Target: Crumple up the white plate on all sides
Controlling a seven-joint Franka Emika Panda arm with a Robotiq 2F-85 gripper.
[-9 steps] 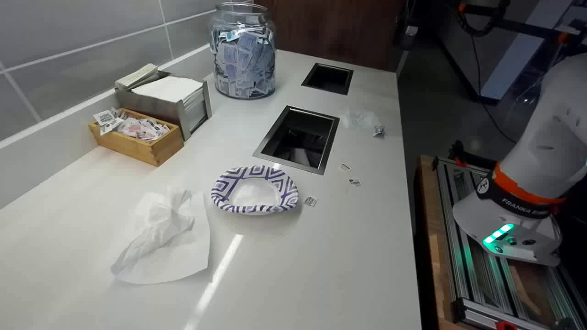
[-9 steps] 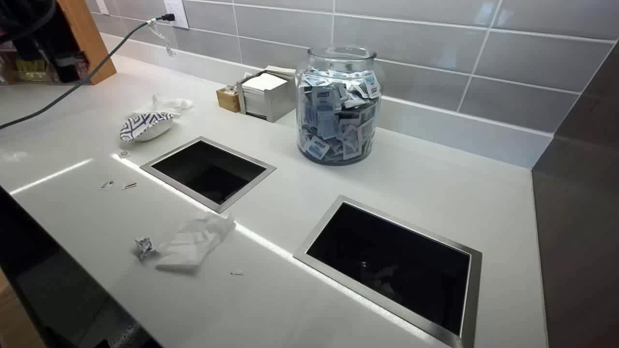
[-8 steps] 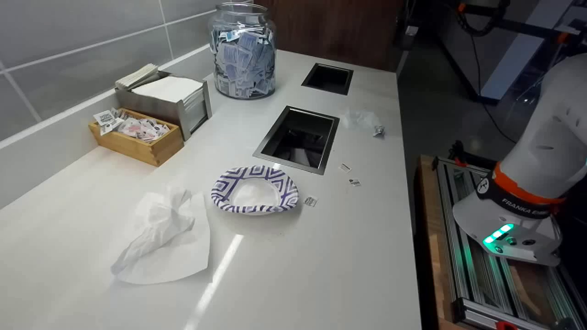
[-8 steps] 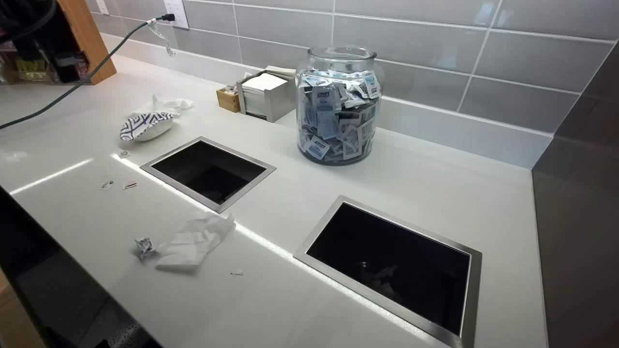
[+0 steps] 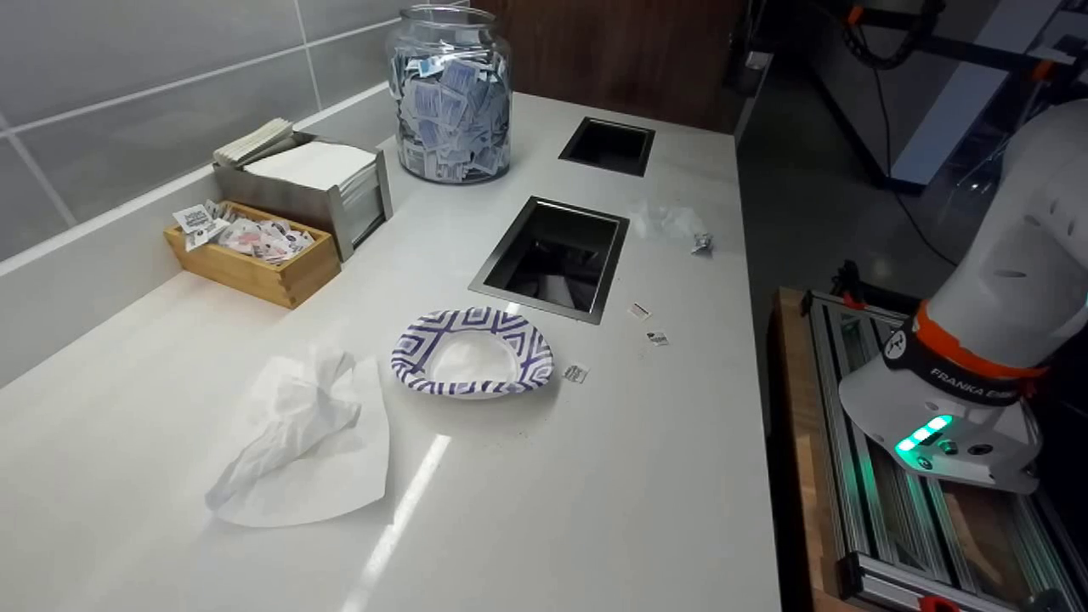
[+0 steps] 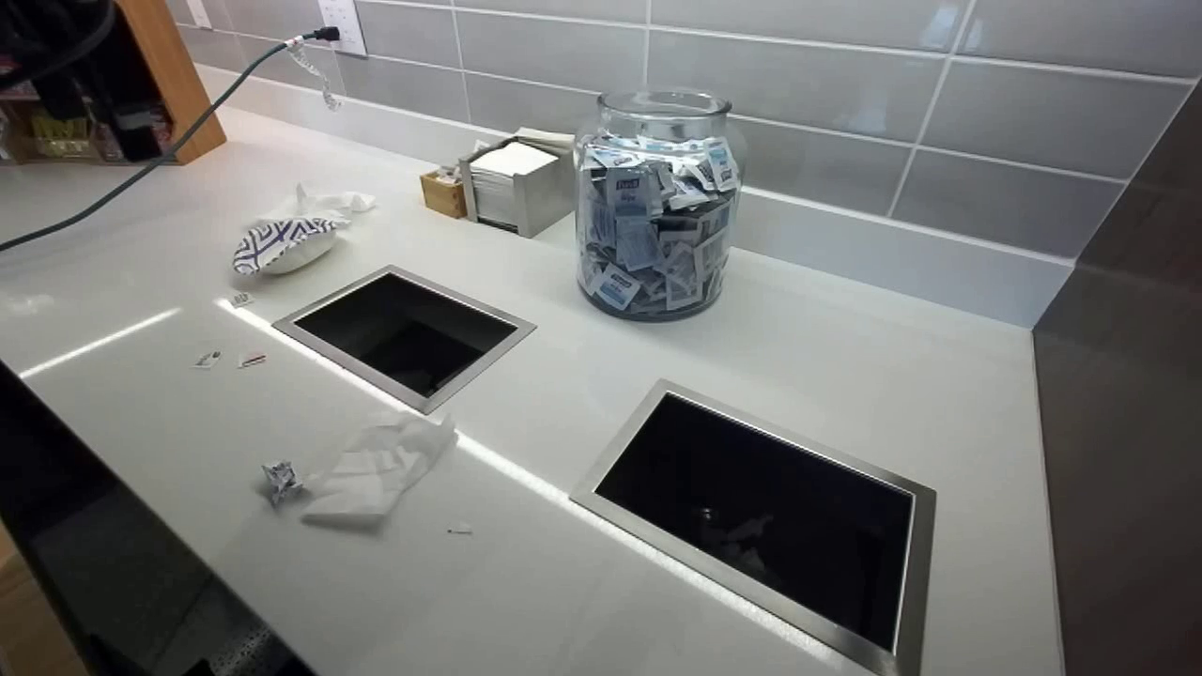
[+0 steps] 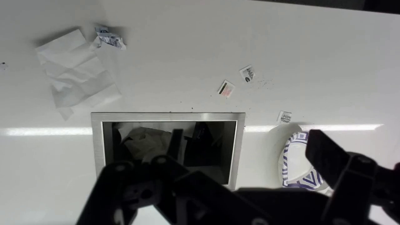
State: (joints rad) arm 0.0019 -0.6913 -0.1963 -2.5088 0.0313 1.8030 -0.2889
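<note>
The white plate (image 5: pixel 472 357) has a purple pattern on its rim. It lies on the counter with its sides bent upward. It also shows in an exterior view (image 6: pixel 286 248) and at the right of the wrist view (image 7: pixel 295 162), partly behind a finger. My gripper (image 7: pixel 246 142) is open, its fingers wide apart with nothing between them. It is above the counter, apart from the plate. One finger appears over a counter opening, the other in front of the plate. I cannot clearly make out the gripper in the exterior views.
Crumpled white paper (image 5: pixel 306 442) lies beside the plate. Two framed openings (image 5: pixel 552 297) (image 6: pixel 751 545) are cut into the counter. Loose packets (image 7: pixel 226 88) and another crumpled paper (image 7: pixel 78 75) lie nearby. A glass jar (image 5: pixel 450 102), napkin holder (image 5: pixel 361 204) and wooden box (image 5: pixel 289 280) stand along the wall.
A dark shape near the top of each exterior view has shifted slightly. The plate and the things on the counter have not moved.
</note>
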